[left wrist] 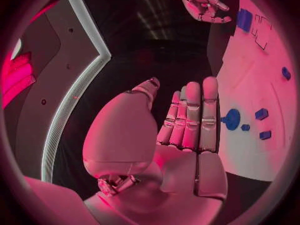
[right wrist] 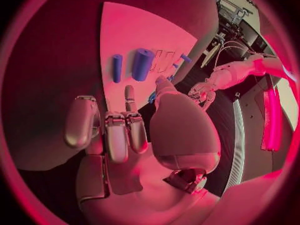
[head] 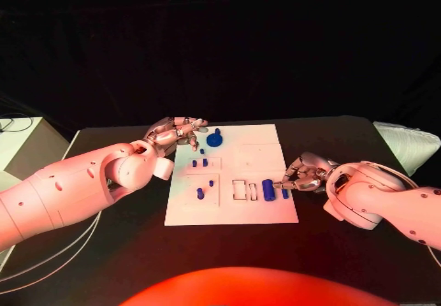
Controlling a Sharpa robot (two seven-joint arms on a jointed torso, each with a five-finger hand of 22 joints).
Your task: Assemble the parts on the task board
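My right robot hand (head: 303, 175) sits at the task board's (head: 276, 213) right edge, fingers loosely curled and holding nothing; the thick blue cylinder (head: 268, 190) lies just ahead of its fingertips, a thinner blue peg (head: 285, 193) beside it. My left robot hand (head: 174, 132) hangs spread and empty near the round blue knob (head: 215, 138). These look like light, rigid plastic (probably smooth, apt to roll), so I'd pinch the cylinder across its middle.

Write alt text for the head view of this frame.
A white task board lies mid-table with small blue parts on it. The left hand hovers open at its far left corner near a round blue part; the right hand sits at its right edge, holding nothing.
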